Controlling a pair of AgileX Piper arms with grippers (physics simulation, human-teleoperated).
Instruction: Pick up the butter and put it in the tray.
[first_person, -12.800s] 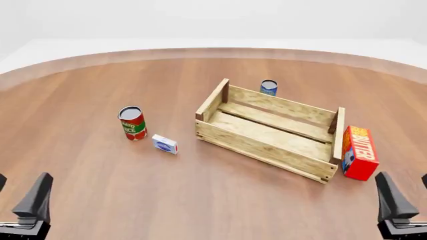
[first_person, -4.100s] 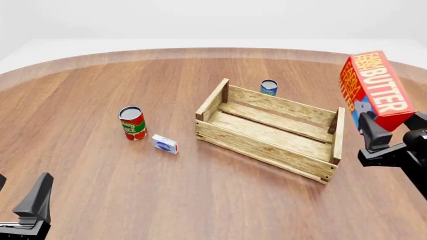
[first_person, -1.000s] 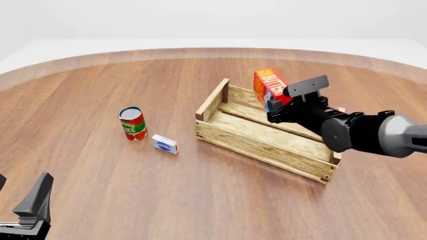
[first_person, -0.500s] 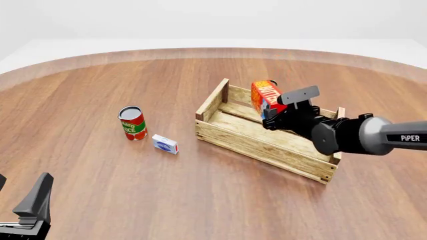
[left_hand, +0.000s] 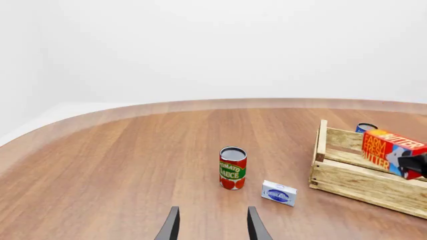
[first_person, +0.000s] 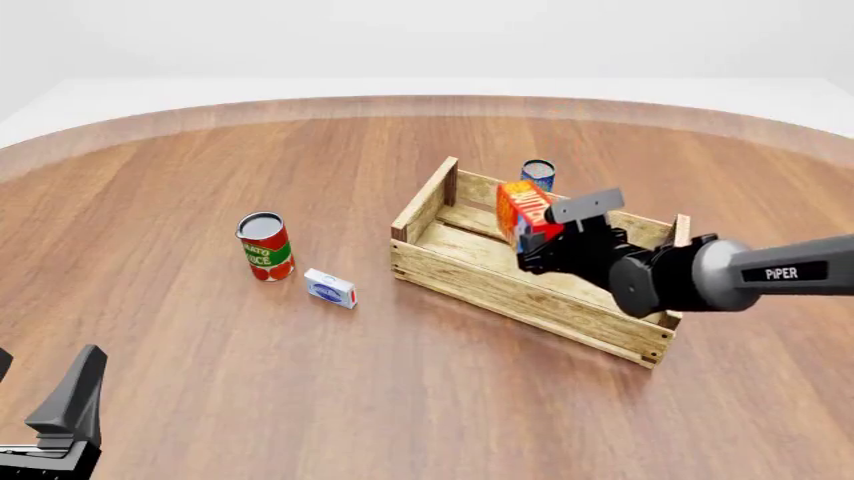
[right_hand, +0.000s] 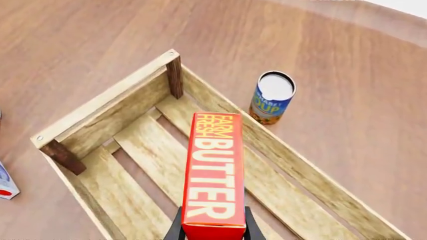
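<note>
My right gripper (first_person: 534, 238) is clamped on the butter (first_person: 523, 212), its two dark fingers (right_hand: 175, 231) pressing the carton's sides at the near end, and the carton hangs tilted inside the tray (first_person: 461, 275), above the slatted floor near the far-left corner post. Half a second ago the carton sat higher and farther right over the crate; it is now lower, closer to the slats and a little more to the left, with my right arm stretched across the tray's right end. From the wrist the red "BUTTER" face (right_hand: 215, 170) points up the crate's length toward the blue soup can (right_hand: 272, 97) standing just outside the far wall. My left gripper (left_hand: 211, 227) has not moved from the table's near-left edge, its fingers parted with nothing between them. The tomato sauce can (first_person: 264, 246) and the small white-and-blue box (first_person: 328, 288) stand where they were, left of the tray on the wooden table (first_person: 200, 180).
</note>
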